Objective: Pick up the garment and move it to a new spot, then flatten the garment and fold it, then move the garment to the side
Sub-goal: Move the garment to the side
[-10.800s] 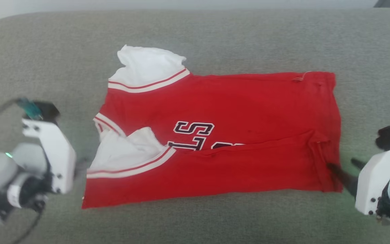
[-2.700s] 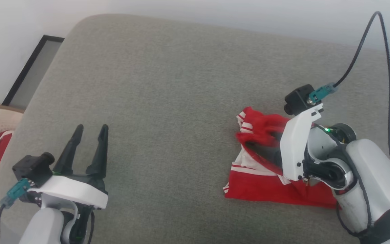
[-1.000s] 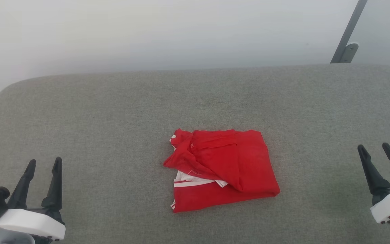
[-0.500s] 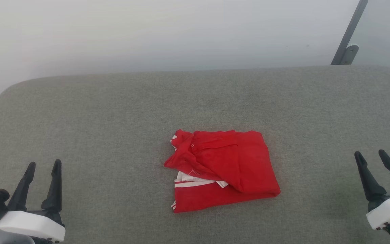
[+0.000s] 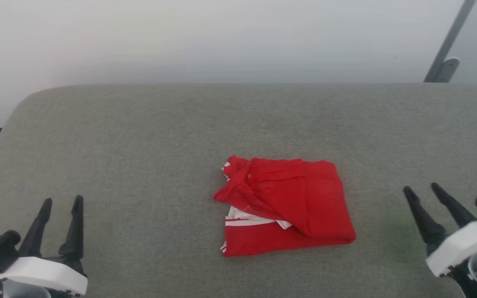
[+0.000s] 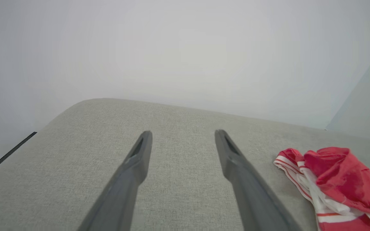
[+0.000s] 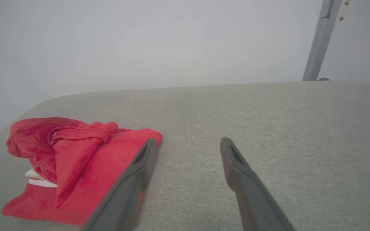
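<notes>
Over the last half second your right gripper (image 5: 420, 187) had swung in toward the garment (image 5: 288, 207). The head camera had also turned a little, sliding the whole scene rightward, and the garment itself had kept its place on the grey cushion (image 5: 139, 136).

The garment lay folded into a rough red square near the middle of the cushion. A loose red flap was draped over its left part, and a white-and-red striped band peeked out beneath that flap.

You had both tools spread wide and holding nothing. The left gripper (image 5: 63, 200) hovered at the lower left, well apart from the garment, which lay off to the right of its fingers in the left wrist view (image 6: 339, 179).

In the right wrist view the right gripper's near finger (image 7: 140, 166) overlapped the garment's edge (image 7: 85, 166). The head view showed bare cushion between them, so they were near but not touching.
</notes>
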You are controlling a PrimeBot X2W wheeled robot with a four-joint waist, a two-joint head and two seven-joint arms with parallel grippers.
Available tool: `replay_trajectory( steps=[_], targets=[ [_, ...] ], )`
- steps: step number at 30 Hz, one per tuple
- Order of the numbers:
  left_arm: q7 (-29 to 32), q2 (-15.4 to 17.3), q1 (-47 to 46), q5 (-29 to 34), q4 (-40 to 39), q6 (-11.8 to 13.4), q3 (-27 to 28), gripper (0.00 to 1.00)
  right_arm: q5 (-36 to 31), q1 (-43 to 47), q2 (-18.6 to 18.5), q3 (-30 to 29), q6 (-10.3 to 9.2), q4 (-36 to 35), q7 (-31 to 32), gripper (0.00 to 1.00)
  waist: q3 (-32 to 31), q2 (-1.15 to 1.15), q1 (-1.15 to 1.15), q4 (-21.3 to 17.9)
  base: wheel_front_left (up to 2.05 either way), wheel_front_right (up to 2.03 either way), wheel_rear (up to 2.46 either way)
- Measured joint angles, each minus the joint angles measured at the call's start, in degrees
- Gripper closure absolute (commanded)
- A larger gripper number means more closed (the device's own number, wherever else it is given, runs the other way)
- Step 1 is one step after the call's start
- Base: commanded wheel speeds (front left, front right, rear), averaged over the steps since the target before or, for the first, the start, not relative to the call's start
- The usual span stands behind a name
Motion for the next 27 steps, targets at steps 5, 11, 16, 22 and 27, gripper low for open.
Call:
replay_trajectory(
  steps=[5, 11, 16, 22, 27],
  targets=[
    [-0.01, -0.58, -0.23, -0.08, 0.37, 0.00, -0.85, 0.00, 3.07, -2.92, -0.87, 2.88, 0.00, -0.45, 7.25, 0.00, 0.53, 0.00, 0.00, 1.86, 0.00, 0.00, 0.00],
    [-0.01, -1.67, -1.31, -0.10, 0.79, 0.00, -2.04, 0.00, 5.49, -7.22, -2.31, 5.59, 0.00, 0.29, 18.87, 0.00, 1.88, 0.00, 0.00, 4.39, 0.00, 0.00, 0.00],
    [-0.01, -2.31, -1.85, -0.14, 1.25, 0.00, -2.81, 0.00, 6.49, -10.18, -3.07, 6.35, 0.00, 0.97, 26.98, 0.00, 2.92, 0.00, 0.00, 6.16, 0.00, 0.00, 0.00],
    [-0.01, -3.41, -3.35, -0.14, 1.56, 0.00, -4.10, 0.00, 6.02, -13.83, -3.41, 6.53, 0.00, 2.16, 38.18, 0.00, 4.87, 0.00, 0.00, 8.63, 0.00, 0.00, 0.00],
    [-0.01, -4.42, -5.05, -0.14, 1.99, 0.00, -5.05, 0.00, 3.42, -16.40, -2.20, 6.16, 0.00, 4.74, 48.15, 0.00, 7.48, 0.00, 0.00, 10.62, 0.00, 0.00, 0.00]
  ],
)
